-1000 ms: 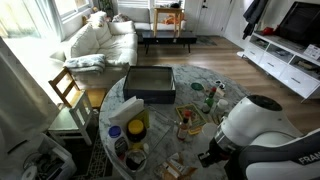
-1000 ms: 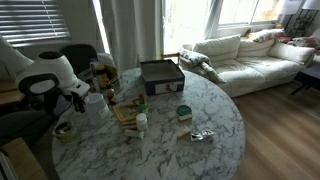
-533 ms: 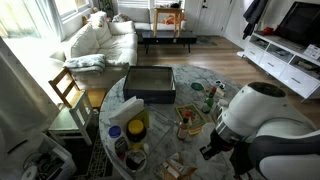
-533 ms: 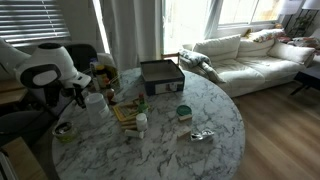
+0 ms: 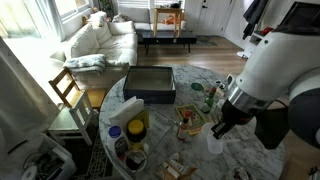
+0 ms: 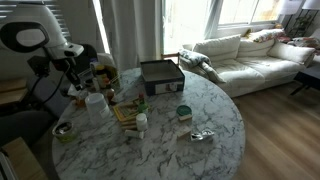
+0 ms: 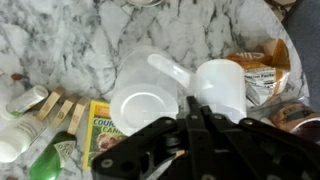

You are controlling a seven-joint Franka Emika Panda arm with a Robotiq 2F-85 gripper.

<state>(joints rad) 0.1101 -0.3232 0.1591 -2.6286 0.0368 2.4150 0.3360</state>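
Two tool [image 7: 195,108] fingers look pressed together, a white scoop's rim between them. It hangs above the tabletop [image 7: 60,40], holding the scoop.

The wrist view shows what sits right under it. The white scoop [image 7: 222,85] is at frame centre, its handle overlapping a clear tub [image 7: 143,100]. A yellow book [image 7: 100,130] is lower left and a snack bag [image 7: 258,72] is at the right.

One exterior view shows the book and bag in clutter. An exterior view shows the tool [image 5: 220,128] close to the tabletop edge. A dark tray [image 6: 161,75] sits upper centre, well apart. Bare marble fills the lower middle, with a sofa [image 6: 245,55] beyond.
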